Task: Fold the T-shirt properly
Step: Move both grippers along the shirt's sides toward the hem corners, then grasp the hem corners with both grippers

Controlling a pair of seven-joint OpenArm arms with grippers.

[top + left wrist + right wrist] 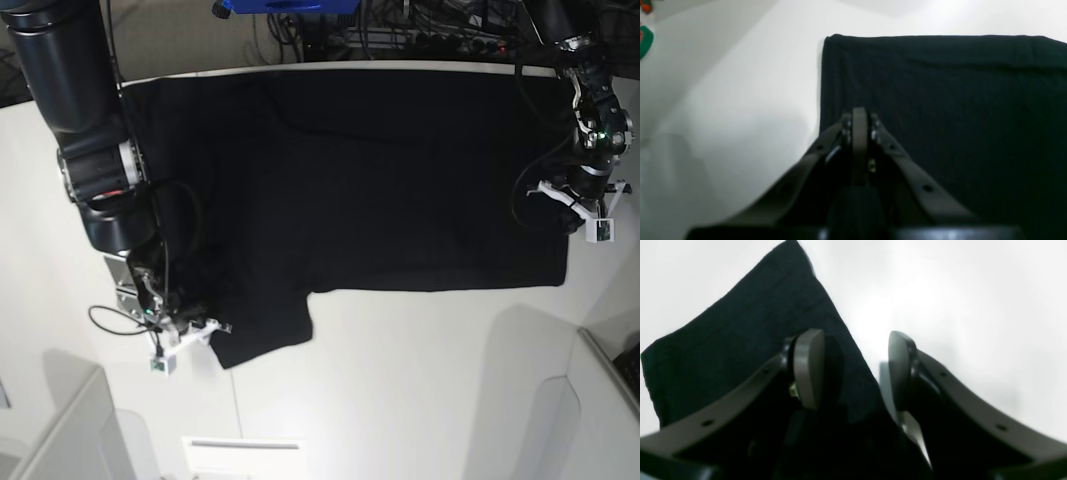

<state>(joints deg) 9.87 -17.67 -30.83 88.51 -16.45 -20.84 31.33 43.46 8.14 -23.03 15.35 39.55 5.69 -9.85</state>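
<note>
While the T-shirt (380, 180) is spread flat, its sleeve edge is straddled by the spread right gripper (853, 370). The left gripper (859, 123) is pressed together over the T-shirt's hem corner.

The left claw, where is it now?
In the base view the left claw is at the right, over the T-shirt's right edge, near the bottom corner.

Both wrist cams soft/blurry, esp. the close-up fingers (808, 368). White table (420, 380) blown out w/ glare; black T-shirt (380, 190) basically detail-less. Soft shadows, wide-angle bend at edges.
</note>
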